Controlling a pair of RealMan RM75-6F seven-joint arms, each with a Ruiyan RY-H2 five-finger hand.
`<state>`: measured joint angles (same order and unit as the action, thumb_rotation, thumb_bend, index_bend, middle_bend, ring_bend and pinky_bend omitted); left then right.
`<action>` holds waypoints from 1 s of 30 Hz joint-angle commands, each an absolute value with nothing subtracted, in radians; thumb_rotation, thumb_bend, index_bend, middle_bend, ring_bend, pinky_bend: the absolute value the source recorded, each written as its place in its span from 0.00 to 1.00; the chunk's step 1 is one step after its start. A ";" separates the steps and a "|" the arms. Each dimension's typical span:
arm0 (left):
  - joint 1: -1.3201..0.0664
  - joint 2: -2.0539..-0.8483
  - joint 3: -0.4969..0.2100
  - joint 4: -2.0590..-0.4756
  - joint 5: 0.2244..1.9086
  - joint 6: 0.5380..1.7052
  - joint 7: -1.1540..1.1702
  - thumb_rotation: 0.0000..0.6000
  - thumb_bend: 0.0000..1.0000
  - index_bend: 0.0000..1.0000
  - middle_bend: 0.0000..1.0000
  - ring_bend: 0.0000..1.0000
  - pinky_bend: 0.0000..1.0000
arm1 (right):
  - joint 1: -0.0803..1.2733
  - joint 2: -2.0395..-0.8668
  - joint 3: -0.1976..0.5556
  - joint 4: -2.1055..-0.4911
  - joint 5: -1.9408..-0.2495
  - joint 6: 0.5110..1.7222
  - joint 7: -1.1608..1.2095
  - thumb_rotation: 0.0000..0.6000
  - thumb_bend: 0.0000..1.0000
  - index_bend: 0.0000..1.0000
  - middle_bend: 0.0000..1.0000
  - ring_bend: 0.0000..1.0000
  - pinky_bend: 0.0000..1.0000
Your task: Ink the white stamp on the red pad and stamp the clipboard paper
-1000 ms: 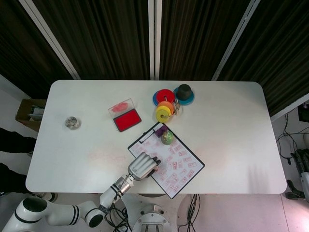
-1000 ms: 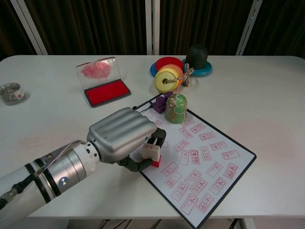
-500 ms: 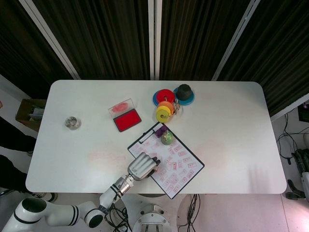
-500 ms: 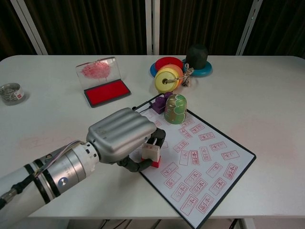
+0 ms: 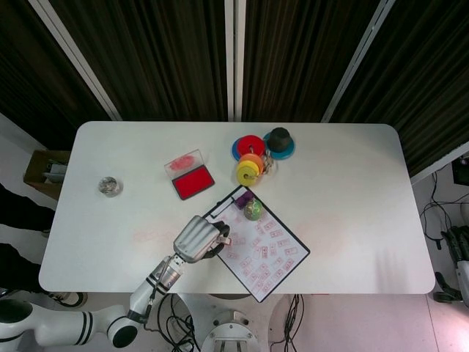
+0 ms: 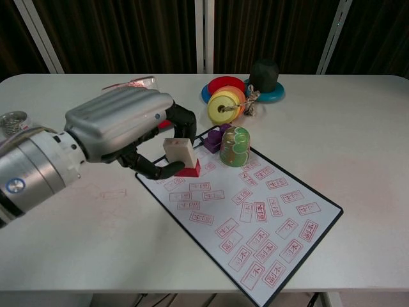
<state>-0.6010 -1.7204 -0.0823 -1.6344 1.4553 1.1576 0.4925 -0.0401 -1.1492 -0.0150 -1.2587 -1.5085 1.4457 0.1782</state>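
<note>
My left hand point(image 6: 121, 125) holds the white stamp point(image 6: 180, 155) by its block, with the red base facing down, lifted above the near-left corner of the clipboard point(image 6: 323, 231). Seen from the head camera, the left hand point(image 5: 194, 239) hovers at the left edge of the clipboard point(image 5: 292, 264), and only a bit of the stamp point(image 5: 223, 240) shows past the fingers. The paper point(image 6: 255, 214) is covered with several red stamp marks. Up and left of the hand, the open red pad point(image 5: 193, 182) lies on the table; in the chest view the hand hides most of it. My right hand is partly in sight at the right edge of the head view.
A green rounded toy point(image 6: 235, 146) and a purple clip point(image 6: 216, 137) sit at the clipboard's top. Behind them are coloured rings point(image 6: 225, 102) and a dark cap point(image 6: 264, 73). A small tin point(image 5: 110, 186) stands at the far left. A cardboard box point(image 5: 47, 170) lies beyond the table's left edge.
My left hand has lifted the stamp off the lower left of the paper and carried it up and to the left, toward the red pad.
</note>
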 commanded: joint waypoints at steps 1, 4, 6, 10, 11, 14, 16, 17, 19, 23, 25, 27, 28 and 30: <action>-0.567 -1.657 -0.077 -1.653 1.450 1.192 0.472 1.00 0.45 0.63 0.63 1.00 1.00 | -0.040 -1.148 -0.015 -1.263 -1.507 1.443 0.173 1.00 0.26 0.00 0.00 0.00 0.00; -0.539 -1.634 -0.051 -1.608 1.451 1.211 0.445 1.00 0.45 0.63 0.63 1.00 1.00 | -0.037 -1.150 -0.017 -1.264 -1.507 1.435 0.168 1.00 0.26 0.00 0.00 0.00 0.00; -0.518 -1.626 -0.027 -1.571 1.451 1.217 0.416 1.00 0.45 0.63 0.63 1.00 1.00 | -0.034 -1.154 -0.019 -1.262 -1.509 1.429 0.165 1.00 0.26 0.00 0.00 0.00 0.00; -0.480 -1.627 0.016 -1.488 1.471 1.238 0.350 1.00 0.45 0.62 0.62 1.00 1.00 | -0.029 -1.159 -0.022 -1.263 -1.516 1.426 0.160 1.00 0.26 0.00 0.00 0.00 0.00; -0.472 -1.631 0.024 -1.467 1.479 1.245 0.332 1.00 0.44 0.61 0.61 1.00 1.00 | -0.028 -1.160 -0.022 -1.264 -1.518 1.426 0.159 1.00 0.26 0.00 0.00 0.00 0.00; -0.449 -1.646 0.047 -1.395 1.510 1.272 0.278 1.00 0.42 0.58 0.58 1.00 1.00 | -0.028 -1.157 -0.022 -1.268 -1.520 1.429 0.155 1.00 0.26 0.00 0.00 0.00 0.00; -0.434 -1.656 0.056 -1.359 1.521 1.285 0.239 1.00 0.42 0.57 0.58 1.00 1.00 | -0.028 -1.154 -0.021 -1.270 -1.517 1.428 0.153 1.00 0.26 0.00 0.00 0.00 0.00; -0.429 -1.660 0.059 -1.346 1.527 1.291 0.223 1.00 0.41 0.57 0.58 1.00 1.00 | -0.028 -1.153 -0.021 -1.271 -1.516 1.428 0.153 1.00 0.26 0.00 0.00 0.00 0.00; -0.419 -1.671 0.064 -1.314 1.540 1.304 0.194 1.00 0.41 0.57 0.58 1.00 1.00 | -0.028 -1.152 -0.021 -1.274 -1.515 1.427 0.152 1.00 0.26 0.00 0.00 0.00 0.00; -0.408 -1.694 0.063 -1.260 1.544 1.304 0.159 1.00 0.41 0.56 0.57 1.00 1.00 | -0.029 -1.151 -0.023 -1.281 -1.520 1.434 0.146 1.00 0.26 0.00 0.00 0.00 0.00; -0.405 -1.703 0.061 -1.238 1.541 1.297 0.146 1.00 0.41 0.56 0.56 1.00 1.00 | -0.030 -1.149 -0.023 -1.286 -1.523 1.439 0.143 1.00 0.26 0.00 0.00 0.00 0.00; -0.401 -1.712 0.063 -1.211 1.545 1.296 0.137 1.00 0.41 0.56 0.56 1.00 1.00 | -0.032 -1.146 -0.023 -1.291 -1.524 1.444 0.140 1.00 0.26 0.00 0.00 0.00 0.00; -0.398 -1.717 0.063 -1.199 1.547 1.297 0.130 1.00 0.41 0.56 0.56 1.00 1.00 | -0.033 -1.144 -0.022 -1.293 -1.523 1.446 0.139 1.00 0.26 0.00 0.00 0.00 0.00; -0.395 -1.722 0.064 -1.183 1.550 1.297 0.124 1.00 0.41 0.56 0.56 1.00 1.00 | -0.034 -1.143 -0.022 -1.294 -1.520 1.445 0.137 1.00 0.26 0.00 0.00 0.00 0.00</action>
<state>-0.3986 -1.7167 0.0631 -1.1908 1.5474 1.2978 0.1298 -0.0335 -1.1432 -0.0223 -1.2936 -1.5199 1.4448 0.1376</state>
